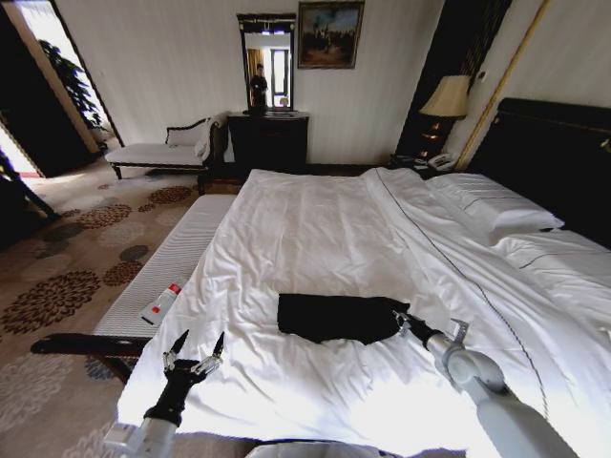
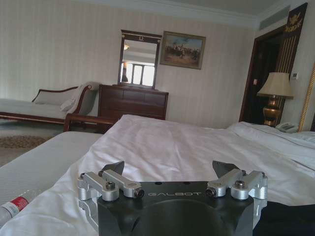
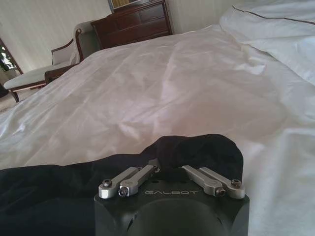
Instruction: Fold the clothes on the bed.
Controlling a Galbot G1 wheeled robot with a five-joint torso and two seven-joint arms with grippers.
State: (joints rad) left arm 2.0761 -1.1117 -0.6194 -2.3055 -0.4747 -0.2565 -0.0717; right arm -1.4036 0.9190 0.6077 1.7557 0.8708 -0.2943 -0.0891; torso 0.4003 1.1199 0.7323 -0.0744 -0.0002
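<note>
White bedding covers the bed (image 1: 315,229) across the head view, with a dark headboard at 2 o'clock and a white-cushioned bench (image 1: 167,267) alongside at 9 o'clock carrying a small bottle (image 1: 162,303). The clothes (image 1: 339,317), a black garment already gathered into a compact dark block, lie on the duvet toward the bed's near long side, long axis running 9 to 3 o'clock. The right gripper (image 1: 401,319) sits at the garment's 3 o'clock end, fingers pinched into the cloth. The left gripper (image 1: 195,351) hangs off the bed's corner at 7 o'clock, fingers spread wide, well apart from the garment.

From the left wrist view, the left gripper (image 2: 170,173) has its fingers splayed and empty above white duvet; a strip of the clothes (image 2: 288,219) shows at 4 o'clock, so the fabric lies off to its side, not ahead.

From the right wrist view, the right gripper (image 3: 170,169) has its linkages drawn in narrow, tips buried in a raised fold of the clothes (image 3: 197,150); the rest of the garment trails away toward 8 o'clock.

By my judgement the right arm is far nearer, and the garment's free end points toward the left arm.
</note>
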